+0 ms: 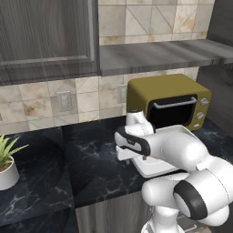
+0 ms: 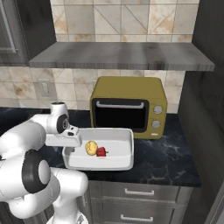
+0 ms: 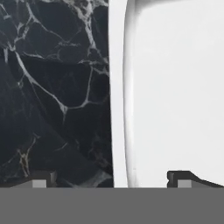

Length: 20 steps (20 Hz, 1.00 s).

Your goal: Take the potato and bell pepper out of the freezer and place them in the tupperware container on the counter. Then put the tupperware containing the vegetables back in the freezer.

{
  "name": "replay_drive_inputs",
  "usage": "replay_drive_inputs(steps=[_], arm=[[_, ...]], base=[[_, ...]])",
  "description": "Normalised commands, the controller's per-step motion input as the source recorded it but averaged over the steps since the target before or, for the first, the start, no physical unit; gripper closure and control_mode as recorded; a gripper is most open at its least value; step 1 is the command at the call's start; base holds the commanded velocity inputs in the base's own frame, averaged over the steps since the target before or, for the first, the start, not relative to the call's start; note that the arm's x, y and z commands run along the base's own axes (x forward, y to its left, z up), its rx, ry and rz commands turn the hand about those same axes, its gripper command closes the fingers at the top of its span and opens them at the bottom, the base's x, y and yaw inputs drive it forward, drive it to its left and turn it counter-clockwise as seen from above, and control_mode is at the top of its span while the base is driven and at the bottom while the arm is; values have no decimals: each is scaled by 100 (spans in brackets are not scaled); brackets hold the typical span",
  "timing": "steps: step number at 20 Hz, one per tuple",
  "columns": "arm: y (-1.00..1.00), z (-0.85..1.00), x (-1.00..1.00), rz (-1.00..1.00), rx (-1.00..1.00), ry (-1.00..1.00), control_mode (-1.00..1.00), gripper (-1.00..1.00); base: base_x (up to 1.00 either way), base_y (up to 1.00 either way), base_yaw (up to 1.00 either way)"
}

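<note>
Hand (image 3: 111, 177): spread wide, holding nothing; hung low over the near-left rim of the tupperware container (image 2: 118, 151), one fingertip (image 3: 43, 177) over bare marble, the other (image 3: 183, 176) over the white inside, rim wall running up between them.
Hand from the base cameras: gripper body just above the container's left end in the right base view (image 2: 65, 141); fingertips themselves hidden under the wrist there.
Rim wall (image 3: 119, 109): thin, upright, smooth white plastic; straight along this stretch, curving off at the corner toward the top of the hand view.
Container, place: flat on the table (image 2: 175, 162), just in front of the olive oven (image 2: 129, 105), near the table's front edge.
Contents: potato (image 2: 91, 147) and bell pepper (image 2: 101, 152) touching each other, loose on the floor of the container, toward its left half, close to the hand's end.
Handling, judged: light but wide; plastic likely a little flexible, glossy, so apt to slip or tip when pinched at one edge only.
Load, judged: two round vegetables free to roll toward the low side if tilted.
Where to take hold, judged: across the rim wall right here, one finger outside, one inside, sunk well down the wall; kept level in the lift.
Stage, judged: vegetables in; container not yet gripped; freezer trip left.
</note>
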Motion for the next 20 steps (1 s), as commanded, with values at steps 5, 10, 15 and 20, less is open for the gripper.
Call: replay_drive_inputs(steps=[5,10,15,20], arm=[[0,-25,2,0,0,0,-100,-100],[0,-5,0,0,0,1,-100,100],[0,0,0,0,0,0,-100,100],[-3,0,-1,1,0,0,-100,100]], base=[[0,0,0],[0,0,0],[0,0,0],[0,0,0]])
